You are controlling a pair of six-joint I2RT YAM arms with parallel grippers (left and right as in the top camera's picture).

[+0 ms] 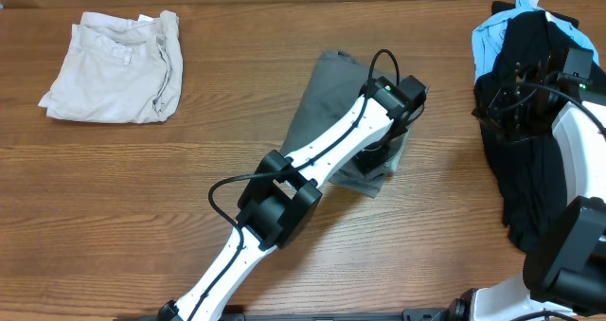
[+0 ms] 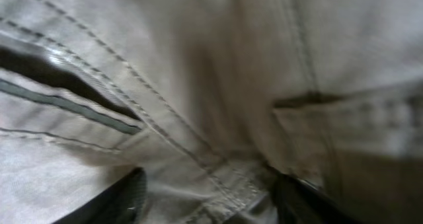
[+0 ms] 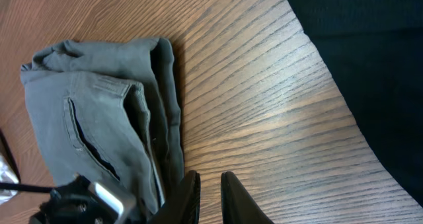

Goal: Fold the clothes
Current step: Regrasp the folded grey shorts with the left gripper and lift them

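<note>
Your left fingers [image 2: 115, 201] stand apart at the bottom of the left wrist frame. Grey cloth fills the gap between them, and you cannot tell from here whether they clamp it or merely press into it. Your right fingers [image 3: 188, 197] are drawn nearly together at the bottom edge of the right wrist frame. Only a sliver of worktop [image 3: 264, 105] shows between them, and they hold nothing. The left fingers sit in the grey shorts [image 1: 327, 84], which lie in the middle of the overhead frame, partly doubled over, with the back pocket [image 3: 86, 141] slit and stitched seams showing. Judge them as light, limp cotton: they will likely sag and trail rather than keep a shape, and the layers may part if you pinch only the top one. The waistband and seamed edges look thickest and firmest, so take hold there or at a corner, through every layer. Further out, the beige shorts [image 1: 114, 65] lie folded at the upper left of the overhead frame, well apart from the rest. At the right edge the black garment [image 1: 516, 188] is heaped with the light-blue garment [image 1: 492, 32] above it. Both look equally soft, and the black heap offers you a clear edge to seize.
</note>
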